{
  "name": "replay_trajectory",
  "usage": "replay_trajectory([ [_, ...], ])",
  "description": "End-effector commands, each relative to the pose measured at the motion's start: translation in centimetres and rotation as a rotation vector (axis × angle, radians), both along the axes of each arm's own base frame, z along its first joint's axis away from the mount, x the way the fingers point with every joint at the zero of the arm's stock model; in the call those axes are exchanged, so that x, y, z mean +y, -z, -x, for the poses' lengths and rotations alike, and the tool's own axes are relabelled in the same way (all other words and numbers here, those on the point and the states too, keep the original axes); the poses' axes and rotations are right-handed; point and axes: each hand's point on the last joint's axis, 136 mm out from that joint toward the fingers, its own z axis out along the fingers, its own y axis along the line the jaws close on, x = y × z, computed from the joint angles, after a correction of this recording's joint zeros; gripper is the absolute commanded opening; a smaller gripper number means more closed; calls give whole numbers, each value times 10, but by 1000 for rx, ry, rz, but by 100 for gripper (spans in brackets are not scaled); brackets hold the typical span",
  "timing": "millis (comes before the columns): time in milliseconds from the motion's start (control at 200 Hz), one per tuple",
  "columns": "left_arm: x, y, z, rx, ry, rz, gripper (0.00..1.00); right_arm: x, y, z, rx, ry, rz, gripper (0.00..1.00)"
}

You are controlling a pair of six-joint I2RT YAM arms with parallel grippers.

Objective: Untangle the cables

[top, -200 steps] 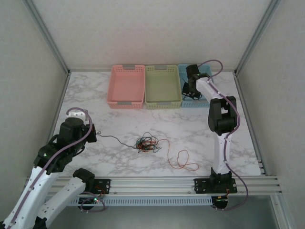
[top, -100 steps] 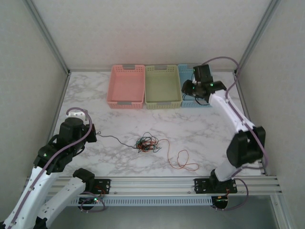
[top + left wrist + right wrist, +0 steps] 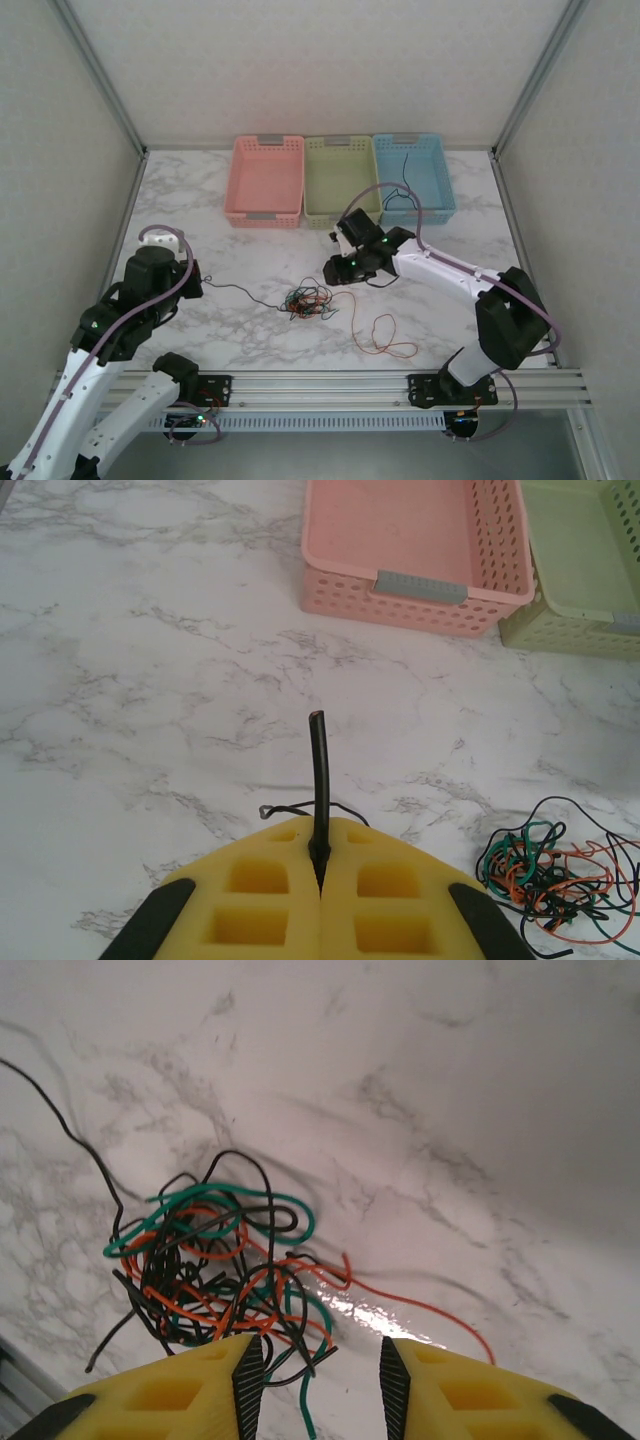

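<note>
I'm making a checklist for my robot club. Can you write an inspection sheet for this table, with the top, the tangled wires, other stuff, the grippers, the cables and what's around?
Surface: white marble-pattern table, flat.
Job's things: knotted clump of thin orange, black and green wires mid-table. A loose orange strand curls to its right and a black strand runs left from it. A black wire lies in the blue basket.
Clutter: pink basket and green basket at the far edge, nothing seen inside.
Grippers: left gripper shut on the black strand's end. Right gripper open, above the clump's edge.
Cables: lavender cables loop along both arms.
Surroundings: pale walls, metal frame posts, near-edge rail.
</note>
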Motion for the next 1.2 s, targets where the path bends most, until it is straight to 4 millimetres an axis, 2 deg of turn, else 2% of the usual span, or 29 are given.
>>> replay_trajectory([
  [0, -4, 5, -1, 14, 18, 14, 0, 11, 9, 16, 28, -78, -29, 39],
  [185, -5, 5, -1, 14, 20, 16, 0, 12, 26, 25, 66, -105, -14, 39],
  [385, -5, 6, -1, 20, 21, 16, 0, 15, 34, 25, 78, -112, -6, 35],
  [646, -5, 6, -1, 19, 21, 16, 0, 17, 29, 22, 62, -114, -9, 15],
  [786, -5, 6, -1, 20, 19, 16, 0, 15, 16, 17, 17, -106, -6, 3],
  [821, -5, 6, -2, 20, 19, 15, 0, 12, 12, 14, -3, -95, 5, 0],
  [946, -5, 7, -2, 24, 18, 14, 0, 4, -4, 5, -75, -68, 27, 0],
  [1076, -2, 6, -2, 20, 4, 7, 0, -11, -13, -8, -117, -7, 59, 0],
  [1171, 3, 4, -2, 8, -22, 0, 0, -31, -10, -18, -127, 68, 101, 0],
  [1196, 4, 3, -2, 6, -26, 0, 0, -44, -8, -27, -126, 114, 115, 0],
])
